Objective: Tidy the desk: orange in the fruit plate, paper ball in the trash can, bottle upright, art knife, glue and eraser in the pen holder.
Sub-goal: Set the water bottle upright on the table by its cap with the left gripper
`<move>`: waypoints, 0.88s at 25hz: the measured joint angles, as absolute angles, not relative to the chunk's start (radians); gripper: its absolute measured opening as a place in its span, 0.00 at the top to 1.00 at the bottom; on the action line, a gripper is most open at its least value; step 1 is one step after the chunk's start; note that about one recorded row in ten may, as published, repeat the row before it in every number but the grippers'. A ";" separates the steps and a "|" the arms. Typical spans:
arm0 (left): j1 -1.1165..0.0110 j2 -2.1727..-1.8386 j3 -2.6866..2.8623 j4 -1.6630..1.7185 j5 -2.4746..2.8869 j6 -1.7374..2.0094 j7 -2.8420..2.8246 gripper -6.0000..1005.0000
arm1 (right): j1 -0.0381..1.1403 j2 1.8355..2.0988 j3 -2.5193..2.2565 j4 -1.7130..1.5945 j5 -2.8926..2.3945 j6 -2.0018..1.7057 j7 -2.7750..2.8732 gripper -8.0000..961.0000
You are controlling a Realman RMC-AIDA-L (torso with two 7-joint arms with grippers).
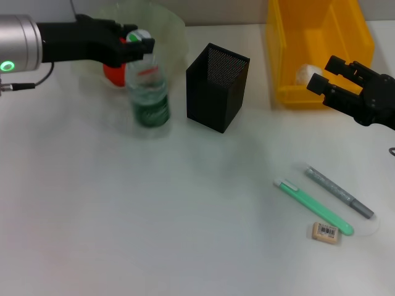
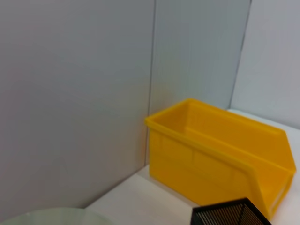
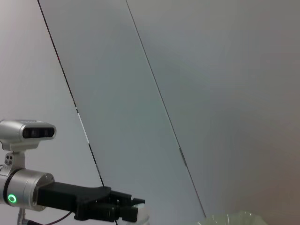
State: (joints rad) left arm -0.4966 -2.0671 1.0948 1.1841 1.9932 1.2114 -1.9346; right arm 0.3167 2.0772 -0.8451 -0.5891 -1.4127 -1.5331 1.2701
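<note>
Head view: left hand (image 1: 137,44) seemingly clamping upright bottle (image 1: 149,92) beside pen holder (image 1: 217,87).

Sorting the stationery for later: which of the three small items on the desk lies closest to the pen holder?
The green art knife: its white end points toward the pen holder, nearer than the grey glue or eraser.

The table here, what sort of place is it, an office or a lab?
Likely a test bench set up as a desk. A white table sits boxed in by plain grey panels, and staged on it are a mesh pen holder, a yellow bin, and an eraser.
</note>
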 joint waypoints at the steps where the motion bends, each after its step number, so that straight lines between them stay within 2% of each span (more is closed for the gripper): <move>1: -0.497 -2.067 1.095 1.184 1.993 1.211 -1.935 0.53 | 0.317 2.077 -0.845 -0.589 -1.413 -1.535 1.270 0.18; 22: -0.495 -2.062 1.071 1.175 1.974 1.217 -1.889 0.48 | 0.321 2.077 -0.844 -0.588 -1.413 -1.542 1.270 0.19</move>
State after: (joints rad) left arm -0.4951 -2.0616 1.0709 1.1755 1.9739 1.2168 -1.8891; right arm 0.3208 2.0769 -0.8436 -0.5877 -1.4128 -1.5417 1.2701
